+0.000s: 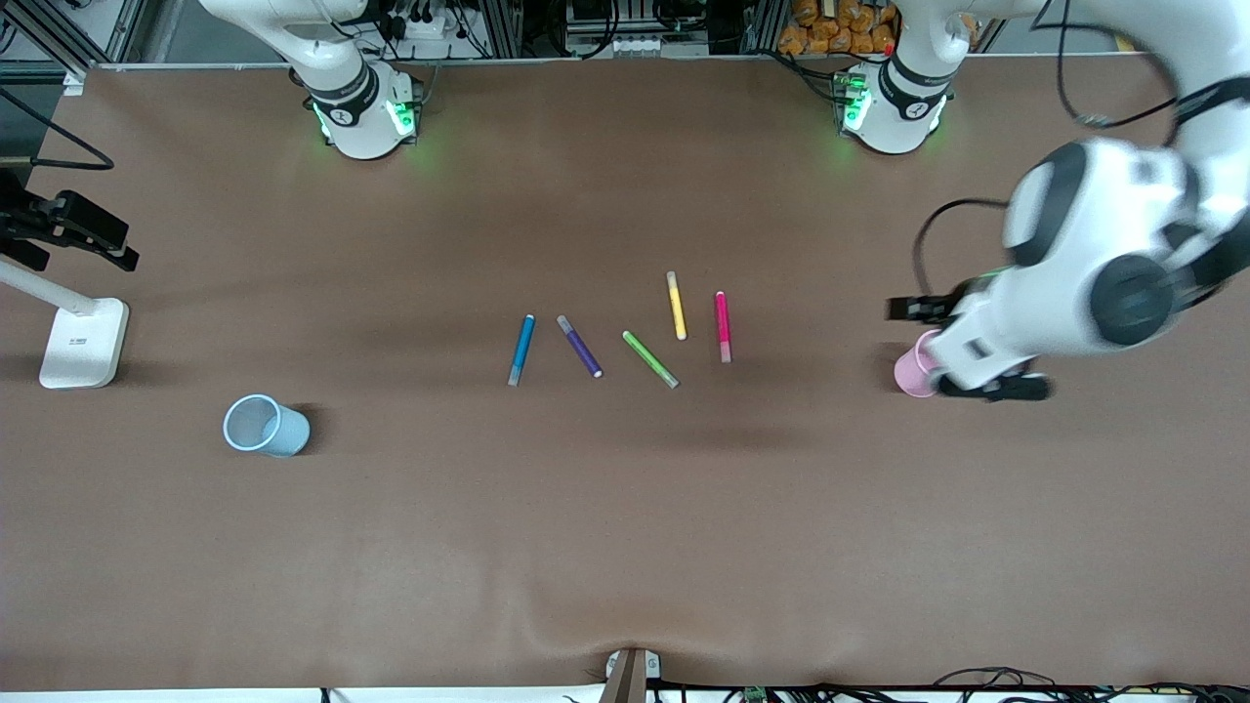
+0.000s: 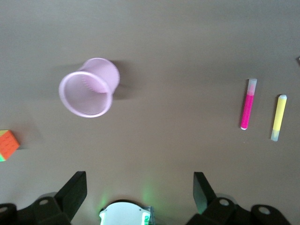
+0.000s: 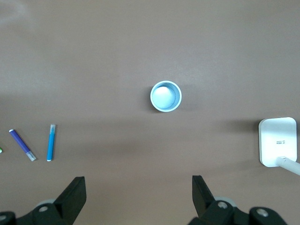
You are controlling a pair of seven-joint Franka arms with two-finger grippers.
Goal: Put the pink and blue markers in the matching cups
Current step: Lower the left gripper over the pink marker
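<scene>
The pink marker and the blue marker lie in a row of markers at mid-table. The pale pink cup stands toward the left arm's end, the pale blue cup toward the right arm's end. My left gripper hangs open and empty over the table beside the pink cup. Its wrist view shows the pink cup and the pink marker. My right gripper is open and empty, high over the blue cup, with the blue marker in view; it is at the left edge of the front view.
A dark purple marker, a green marker and a yellow marker lie between the blue and pink ones. A white stand base sits at the right arm's end. A colourful cube lies near the pink cup.
</scene>
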